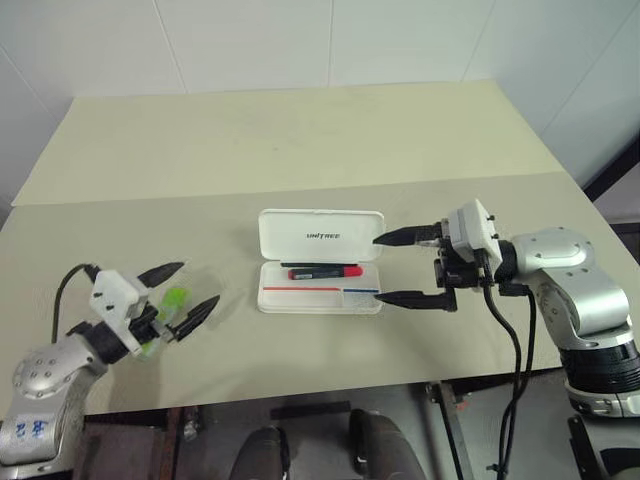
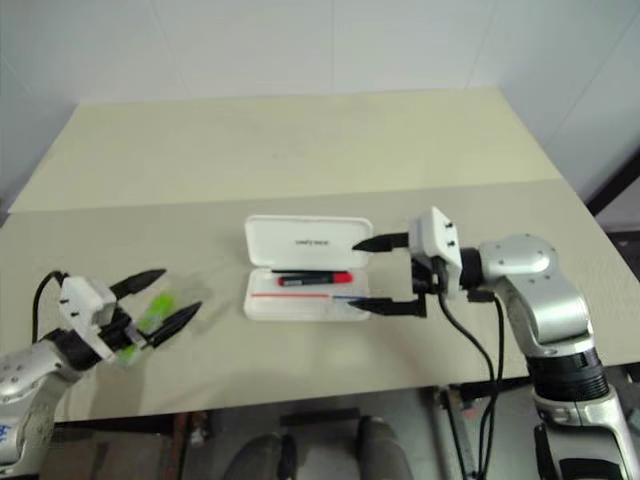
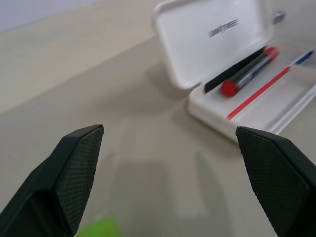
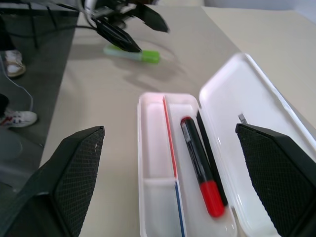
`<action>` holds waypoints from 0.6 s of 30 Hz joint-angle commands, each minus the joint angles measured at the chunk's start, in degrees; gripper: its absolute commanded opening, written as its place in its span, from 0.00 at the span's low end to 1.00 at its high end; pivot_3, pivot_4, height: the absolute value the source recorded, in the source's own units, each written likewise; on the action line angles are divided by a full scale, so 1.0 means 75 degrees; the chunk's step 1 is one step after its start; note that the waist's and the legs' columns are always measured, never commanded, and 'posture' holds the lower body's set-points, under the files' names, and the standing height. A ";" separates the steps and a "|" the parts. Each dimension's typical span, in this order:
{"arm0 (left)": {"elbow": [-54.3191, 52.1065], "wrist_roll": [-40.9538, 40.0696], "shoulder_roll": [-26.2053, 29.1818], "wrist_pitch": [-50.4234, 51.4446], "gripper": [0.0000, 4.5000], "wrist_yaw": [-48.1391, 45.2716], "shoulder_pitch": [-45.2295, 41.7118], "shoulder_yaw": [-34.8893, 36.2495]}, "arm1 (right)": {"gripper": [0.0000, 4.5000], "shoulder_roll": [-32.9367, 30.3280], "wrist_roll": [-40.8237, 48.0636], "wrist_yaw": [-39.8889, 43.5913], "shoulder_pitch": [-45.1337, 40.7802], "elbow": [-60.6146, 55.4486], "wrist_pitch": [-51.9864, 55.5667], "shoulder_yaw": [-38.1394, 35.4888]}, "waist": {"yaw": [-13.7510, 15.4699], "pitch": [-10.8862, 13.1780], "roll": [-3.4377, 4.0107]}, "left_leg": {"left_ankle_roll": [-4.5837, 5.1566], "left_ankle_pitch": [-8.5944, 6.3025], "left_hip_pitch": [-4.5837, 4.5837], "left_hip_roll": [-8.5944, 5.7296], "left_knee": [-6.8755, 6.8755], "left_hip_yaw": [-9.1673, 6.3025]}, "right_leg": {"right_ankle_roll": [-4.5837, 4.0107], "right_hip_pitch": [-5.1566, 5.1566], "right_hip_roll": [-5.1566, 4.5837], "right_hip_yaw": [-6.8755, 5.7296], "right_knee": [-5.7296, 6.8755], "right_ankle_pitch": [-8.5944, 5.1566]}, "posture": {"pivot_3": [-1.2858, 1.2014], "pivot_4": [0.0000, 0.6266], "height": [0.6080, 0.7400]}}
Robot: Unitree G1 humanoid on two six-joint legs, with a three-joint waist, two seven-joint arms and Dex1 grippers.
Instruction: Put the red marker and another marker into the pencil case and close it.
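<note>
The white pencil case lies open in the middle of the table, its lid with "UNITREE" lettering standing up at the back. The red marker rests inside the tray along the hinge side. The light green marker lies on the table at the left. My left gripper hovers open right over that green marker, with nothing held. My right gripper is open just beyond the case's right end, its fingertips pointing at the case, empty.
The beige table stretches wide behind the case, with a seam running across it. Its front edge lies close below the case. Cables hang off my right arm near the table's right front corner.
</note>
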 commanded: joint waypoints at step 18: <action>0.0298 0.0057 -0.0853 -0.0045 1.00 0.1134 0.1264 0.0720 | 1.00 -0.0222 0.0545 -0.0247 0.0164 -0.0510 -0.0162 -0.0427 | 0.0007 -0.0004 -0.0008 | -0.0002 -0.0001 0.0004 0.0005 -0.0007 -0.0003 | -0.0007 0.0003 -0.0023 0.0000 -0.0012 0.0001 | 0.52 0.24 1.00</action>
